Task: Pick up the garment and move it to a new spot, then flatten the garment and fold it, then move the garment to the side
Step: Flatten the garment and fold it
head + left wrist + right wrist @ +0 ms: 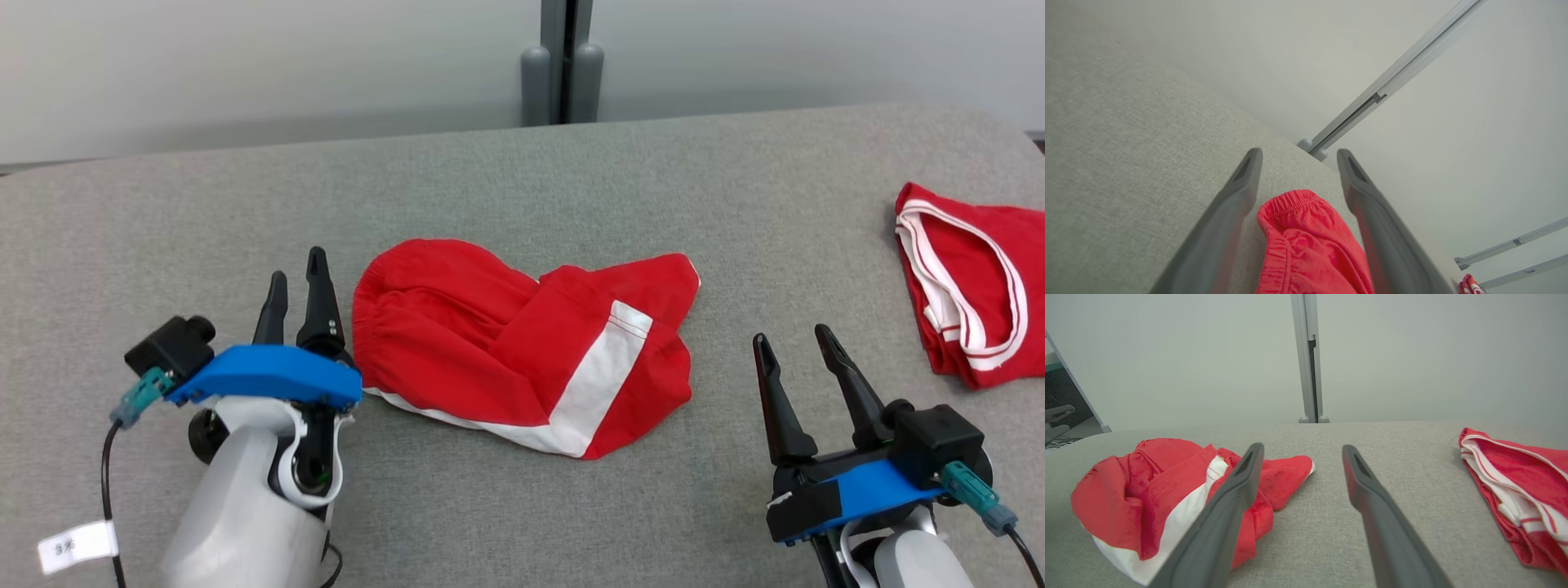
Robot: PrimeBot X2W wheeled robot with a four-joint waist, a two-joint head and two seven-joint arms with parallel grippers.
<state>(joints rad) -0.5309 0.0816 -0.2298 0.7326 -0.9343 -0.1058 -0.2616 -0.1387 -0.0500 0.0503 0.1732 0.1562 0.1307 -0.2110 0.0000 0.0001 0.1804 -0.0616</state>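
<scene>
And there was the garment (pixel 490 343), a pair of red shorts with a white stripe (pixel 600 367), lying crumpled in the middle of the grey table (pixel 571 180). Its long axis ran left to right across the table, with the elastic waistband (pixel 367 302) at the left end and the legs bunched and doubled over at the right.

The left pincer (pixel 296 269) sat just beside that waistband, the garment immediately to its right. In the left wrist view its two fingers stood wide apart with nothing gripped, the waistband lying on the table seen through the gap. The right pincer (pixel 792 336) hovered at the lower right, fingers also spread wide and empty, with a strip of bare table between it and the garment's right end.

So the left arm was plainly the nearer one. By my reckoning a grab at the waistband would fall to it, while the right would have to reach leftward for the leg end.

Count them up: two pincers, both open. Two red pieces, since a second red garment (pixel 971 286) with white trim lay well apart at the table's far right, beyond the right pincer. One table. The centre piece was not yet flat.
</scene>
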